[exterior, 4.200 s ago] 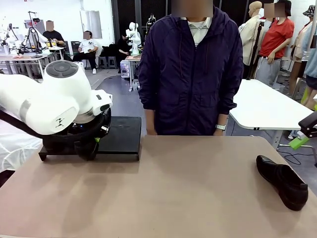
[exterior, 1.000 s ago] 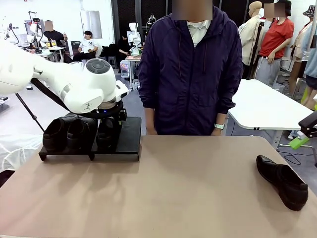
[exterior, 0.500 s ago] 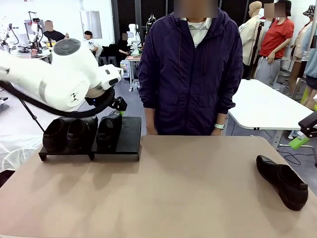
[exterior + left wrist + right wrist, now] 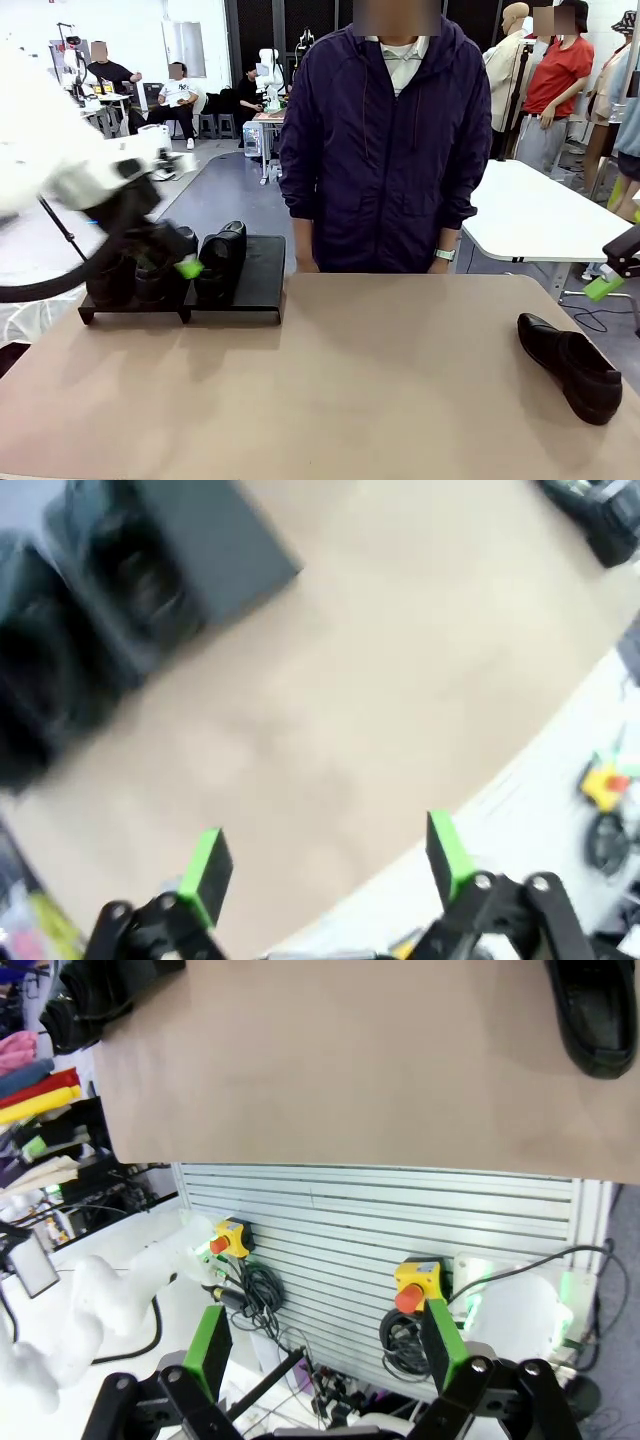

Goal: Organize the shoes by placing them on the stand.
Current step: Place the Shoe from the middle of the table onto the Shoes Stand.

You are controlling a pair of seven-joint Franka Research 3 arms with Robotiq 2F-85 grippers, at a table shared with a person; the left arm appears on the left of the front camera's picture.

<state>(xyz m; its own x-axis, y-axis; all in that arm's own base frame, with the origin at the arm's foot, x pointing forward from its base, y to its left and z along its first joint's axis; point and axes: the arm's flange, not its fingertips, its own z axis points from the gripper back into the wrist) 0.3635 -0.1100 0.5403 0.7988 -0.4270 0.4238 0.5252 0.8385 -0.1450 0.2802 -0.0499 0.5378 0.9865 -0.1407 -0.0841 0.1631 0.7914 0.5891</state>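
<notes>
**Three shoes racked, one out**

I see three shoes (image 4: 222, 257) on the stand (image 4: 255, 283) far left; a fourth shoe (image 4: 570, 366) lies near right; my left gripper (image 4: 325, 870) hangs spread, empty; right gripper (image 4: 325, 1345) likewise spread, off-table.

The wide tan table top (image 4: 360, 380) lies bare in the middle. One black leather shoe (image 4: 568, 366) sits near its right edge. The low black stand (image 4: 255, 275) has room at its right end. The blurry white robot arm (image 4: 60, 170) blocks its left side.
</notes>
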